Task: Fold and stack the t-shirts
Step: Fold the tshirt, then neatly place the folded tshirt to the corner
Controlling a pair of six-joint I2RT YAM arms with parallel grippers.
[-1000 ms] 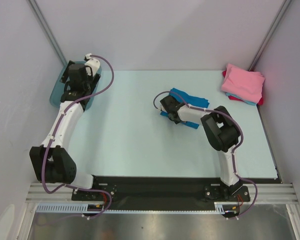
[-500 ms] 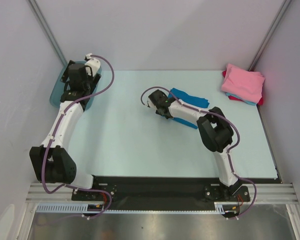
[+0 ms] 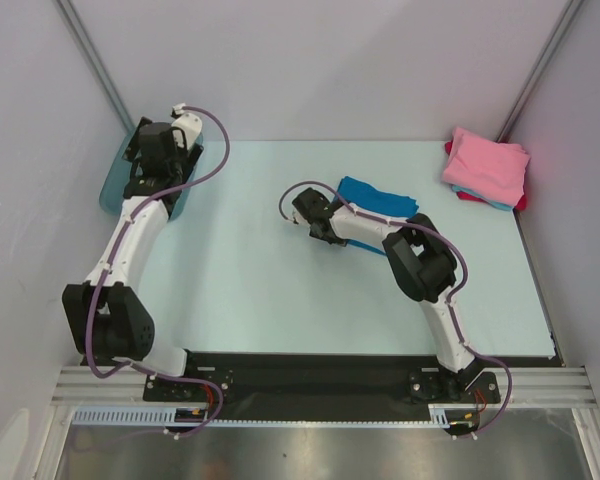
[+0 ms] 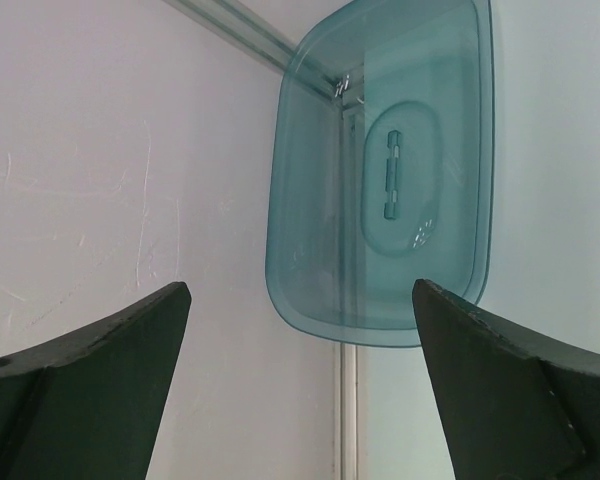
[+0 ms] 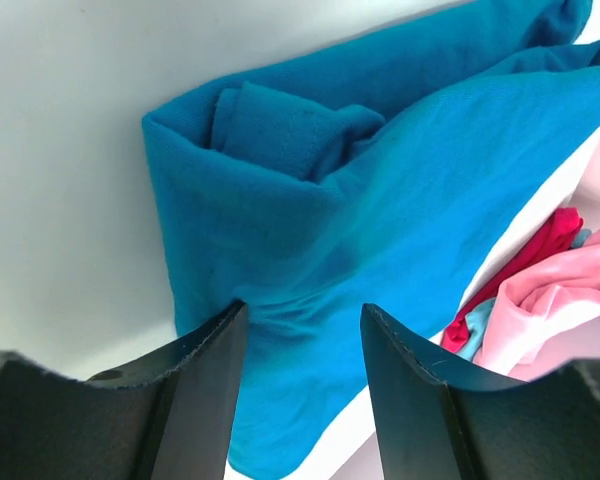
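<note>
A bright blue t-shirt point(image 3: 382, 199) lies loosely folded mid-table, one end rolled over point(image 5: 290, 130). My right gripper point(image 3: 330, 224) sits low at its left end, jaws partly apart, open, the left fingertip point(image 5: 225, 320) pressing a wrinkle into the blue cloth point(image 5: 380, 220). At the far right corner a folded pink t-shirt point(image 3: 486, 165) tops a stack with red point(image 5: 540, 250) and light blue point(image 5: 470, 335) edges under it. My left gripper point(image 4: 300, 290) hangs wide open and empty over the far left corner.
A translucent teal plastic tub point(image 4: 380, 180) leans at the far left wall, under the left gripper point(image 3: 145, 160). Grey walls with metal corner posts point(image 3: 540, 70) close in the table on three sides.
My right gripper has slid left off the top of the blue t-shirt to its left end. The left arm has barely shifted.
</note>
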